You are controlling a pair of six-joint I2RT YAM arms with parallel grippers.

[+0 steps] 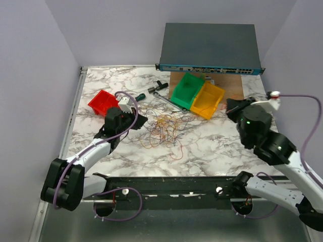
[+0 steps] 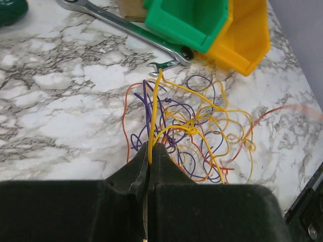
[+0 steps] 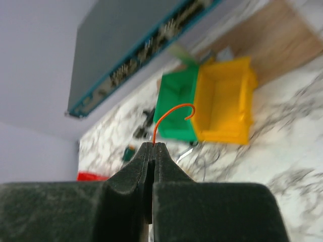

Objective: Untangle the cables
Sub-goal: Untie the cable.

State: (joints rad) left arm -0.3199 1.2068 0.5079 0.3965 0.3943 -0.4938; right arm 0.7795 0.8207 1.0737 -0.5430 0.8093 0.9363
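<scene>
Many cables (image 1: 164, 128): thin orange, yellow, red and purple wires are heaped in a loose tangle on the marble table (image 1: 217, 146), near its middle and in front of the bins.
Left gripper (image 2: 151, 148): pinched closed on a yellow wire (image 2: 154, 106). It is placed at the left edge of the tangle.
Yellow wire: it is seen rising from between the pads, then looping back into the heap.
Right gripper (image 3: 153, 146): pinched closed on an orange wire (image 3: 168, 112). It is placed to the right of the yellow bin (image 1: 208, 100), well apart from the tangle.
Orange wire: only a short curled end is shown above the fingertips; the rest cannot be traced.
Green bin (image 1: 187, 91): set touching the yellow bin's left side.
Red bin (image 1: 103, 102): set at the far left, behind the left arm.
Wrench (image 1: 165, 99): laid between the tangle and the green bin.
Screwdriver (image 1: 144, 95): laid just left of the wrench.
Network switch (image 1: 209, 49): set along the back edge.
</scene>
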